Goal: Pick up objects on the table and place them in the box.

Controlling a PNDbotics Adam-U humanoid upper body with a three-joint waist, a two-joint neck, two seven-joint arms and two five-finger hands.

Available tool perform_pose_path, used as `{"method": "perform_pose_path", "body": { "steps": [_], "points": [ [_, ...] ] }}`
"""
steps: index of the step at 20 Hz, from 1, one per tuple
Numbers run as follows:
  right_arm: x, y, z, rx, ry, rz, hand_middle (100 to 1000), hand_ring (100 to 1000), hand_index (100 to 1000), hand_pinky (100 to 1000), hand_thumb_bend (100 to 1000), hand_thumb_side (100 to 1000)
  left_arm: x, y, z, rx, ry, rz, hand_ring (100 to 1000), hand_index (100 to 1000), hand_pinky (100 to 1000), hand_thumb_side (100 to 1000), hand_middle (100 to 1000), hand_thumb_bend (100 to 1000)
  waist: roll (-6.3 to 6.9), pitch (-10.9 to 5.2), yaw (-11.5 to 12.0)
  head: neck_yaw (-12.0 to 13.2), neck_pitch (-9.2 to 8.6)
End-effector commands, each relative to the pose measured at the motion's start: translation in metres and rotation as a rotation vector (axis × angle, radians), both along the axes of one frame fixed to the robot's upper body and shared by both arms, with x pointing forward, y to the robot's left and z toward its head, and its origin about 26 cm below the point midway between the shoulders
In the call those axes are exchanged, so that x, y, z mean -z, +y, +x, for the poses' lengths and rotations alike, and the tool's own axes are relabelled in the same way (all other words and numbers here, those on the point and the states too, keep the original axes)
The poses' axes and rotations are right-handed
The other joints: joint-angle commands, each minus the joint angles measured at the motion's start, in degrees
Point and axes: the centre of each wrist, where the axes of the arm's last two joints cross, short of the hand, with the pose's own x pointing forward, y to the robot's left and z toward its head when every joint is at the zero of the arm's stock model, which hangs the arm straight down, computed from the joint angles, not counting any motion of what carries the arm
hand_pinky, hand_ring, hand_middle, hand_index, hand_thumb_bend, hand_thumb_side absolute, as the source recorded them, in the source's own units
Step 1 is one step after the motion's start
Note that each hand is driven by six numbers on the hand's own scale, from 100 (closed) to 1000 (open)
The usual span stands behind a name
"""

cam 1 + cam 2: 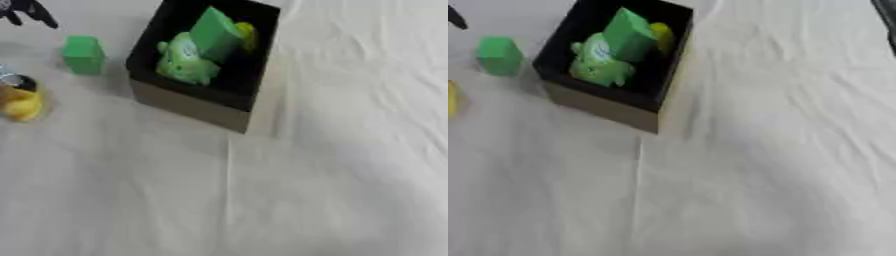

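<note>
A black box point(188, 107) with a tan outer wall stands at the upper middle of the white cloth. Inside it lie a green block point(214, 31), a pale green toy point(184, 64) and a yellow thing point(248, 35) at the back. Left of the box a small green block point(84, 54) stands on the cloth. Further left, at the picture's edge, lies a yellow toy point(23, 104) with a dark and silver top. My left hand point(24, 11) shows only as black fingers in the top left corner, spread, holding nothing, above and apart from the green block. A bit of the right hand shows in the top right corner of the right eye view.
A wrinkled white cloth point(332, 165) covers the whole table, stretching wide in front of and to the right of the box. A bit of my right hand cuts the top right corner in the right eye view.
</note>
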Motion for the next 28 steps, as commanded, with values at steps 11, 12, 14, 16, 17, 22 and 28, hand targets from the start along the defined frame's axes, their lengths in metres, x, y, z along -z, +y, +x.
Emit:
{"method": "perform_pose_path", "body": {
  "steps": [11,12,14,16,17,22,28],
  "points": [
    [-0.017,-0.002,-0.007,0.006,-0.05,-0.016,770,906,828,911,138,424,-0.013,-0.001,0.007,-0.1,-0.111,0.068,918,847,833,100,844,570,1.23,0.45,-1.16,2.16,-1.67],
    [-0.017,-0.002,-0.007,0.006,-0.051,-0.015,769,906,828,911,137,425,-0.012,-0.002,0.008,-0.106,-0.107,0.073,918,847,833,100,843,567,1.26,0.51,-1.26,2.32,-1.74],
    [-0.017,-0.001,-0.006,0.004,-0.051,-0.014,769,906,828,911,136,425,-0.01,-0.003,0.012,-0.114,-0.1,0.076,918,846,833,100,843,564,1.32,0.6,-1.44,2.63,-1.88],
    [-0.017,0.0,-0.006,0.0,-0.05,-0.014,769,906,828,911,137,426,-0.007,-0.004,0.016,-0.128,-0.096,0.081,918,845,833,100,843,564,1.38,0.66,-1.68,2.9,-2.07],
    [-0.017,0.0,-0.006,-0.001,-0.049,-0.015,769,906,828,911,136,426,-0.006,-0.005,0.018,-0.135,-0.097,0.083,918,844,833,100,842,569,1.42,0.69,-1.82,3.02,-2.16],
    [-0.018,0.001,-0.006,-0.006,-0.051,-0.013,769,906,828,912,136,427,0.001,-0.006,0.026,-0.15,-0.102,0.064,915,842,830,100,839,568,1.58,0.95,-2.49,3.53,-2.52],
    [-0.017,0.001,-0.005,-0.004,-0.049,-0.01,768,906,828,912,135,430,0.006,-0.007,0.029,-0.145,-0.094,0.053,883,795,806,100,791,514,1.75,1.29,-2.83,3.71,-2.6]
  ]
}}
